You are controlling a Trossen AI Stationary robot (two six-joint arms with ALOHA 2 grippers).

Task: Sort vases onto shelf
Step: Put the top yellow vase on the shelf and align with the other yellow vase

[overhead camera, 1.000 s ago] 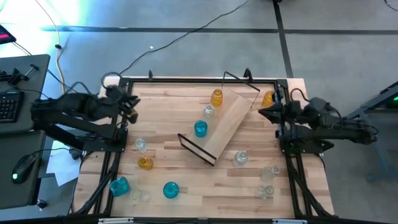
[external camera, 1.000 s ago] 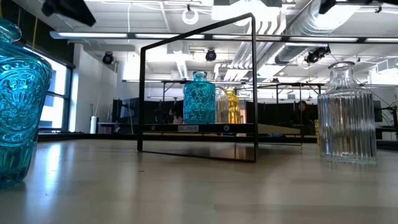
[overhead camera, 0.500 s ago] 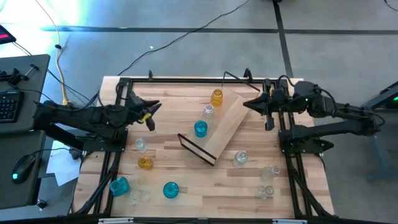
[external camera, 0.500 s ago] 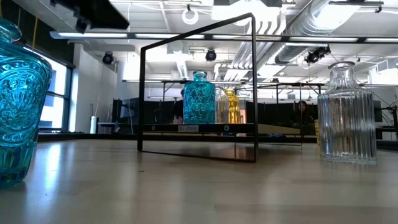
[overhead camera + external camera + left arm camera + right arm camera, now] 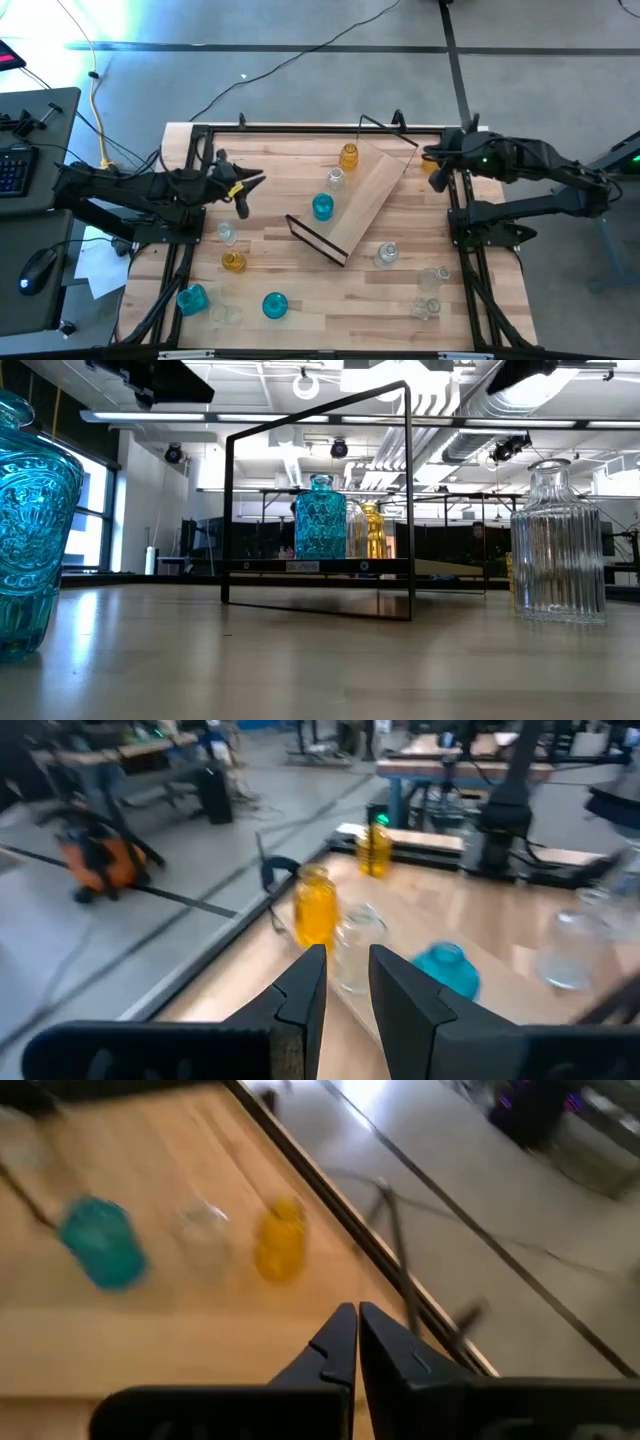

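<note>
The vases (image 5: 233, 262) are mostly unsorted: from the left, embossed teal, amber and clear ribbed glass bottles stand scattered on the wooden table (image 5: 270, 160). Only three stand on the pale, wire-framed shelf (image 5: 362, 200), lying diagonally mid-table. The left gripper (image 5: 243, 190) hovers narrowly parted and empty; the right gripper (image 5: 432, 155), closed and empty, hangs at the far right edge.
</note>
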